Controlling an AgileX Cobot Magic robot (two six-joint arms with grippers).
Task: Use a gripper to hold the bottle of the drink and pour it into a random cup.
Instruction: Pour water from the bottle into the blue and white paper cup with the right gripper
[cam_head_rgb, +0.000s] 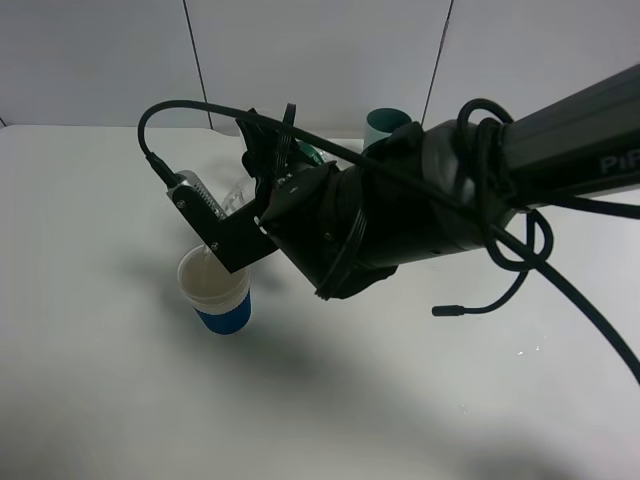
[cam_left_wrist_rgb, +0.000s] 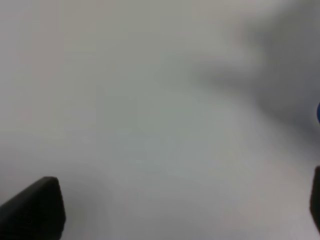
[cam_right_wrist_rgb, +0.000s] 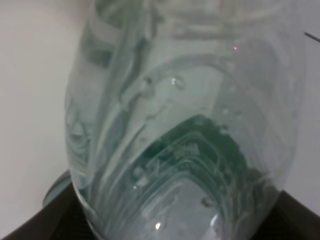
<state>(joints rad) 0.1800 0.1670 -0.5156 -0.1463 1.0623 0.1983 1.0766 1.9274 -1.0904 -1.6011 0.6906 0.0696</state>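
Observation:
My right gripper (cam_head_rgb: 243, 210) reaches across to the left of the table and is shut on the bottle of the drink (cam_head_rgb: 238, 193). The bottle is tilted, its open mouth pointing down over the cup (cam_head_rgb: 217, 291). The cup is short, with a blue lower band and a cream-white inside, and it stands upright on the table right below the bottle's mouth. In the right wrist view the clear bottle (cam_right_wrist_rgb: 180, 125) with its green label fills the picture between the dark fingers (cam_right_wrist_rgb: 35, 227). My left gripper (cam_left_wrist_rgb: 175, 212) hangs open over bare table, nothing between its fingertips (cam_left_wrist_rgb: 35, 210).
A teal-green cup (cam_head_rgb: 386, 124) stands at the back, behind the right arm (cam_head_rgb: 480, 170). Black cables (cam_head_rgb: 545, 270) loop off the arm over the white table (cam_head_rgb: 100, 400). White wall panels close off the back.

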